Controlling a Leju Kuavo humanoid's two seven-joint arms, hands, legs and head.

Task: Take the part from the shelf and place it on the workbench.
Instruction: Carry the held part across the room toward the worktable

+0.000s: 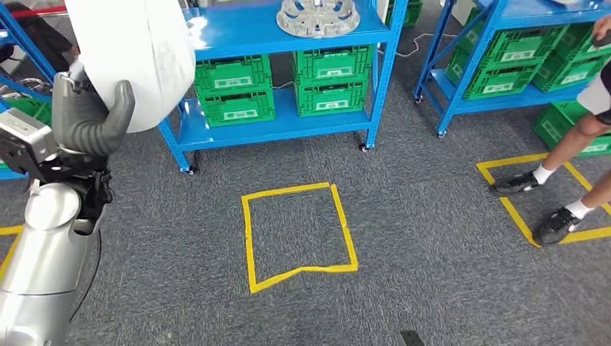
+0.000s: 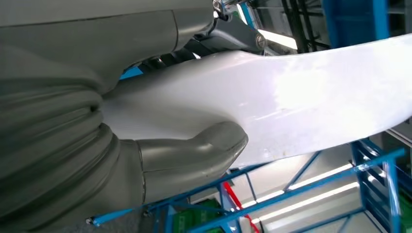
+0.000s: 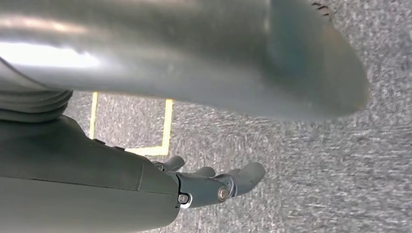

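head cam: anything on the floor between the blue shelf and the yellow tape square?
Nothing. In the head view the stretch between the blue shelf and the yellow tape square is bare grey carpet.

left arm [image 1: 43, 245]: silver tube | left hand [image 1: 90, 119]: grey ribbed cover, thick thumb

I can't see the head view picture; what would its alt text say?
The robot's left hand holds a large white part raised before a blue shelf that carries green crates and a round metal part. On the grey carpet lies a yellow tape square; a person's legs stand at right.
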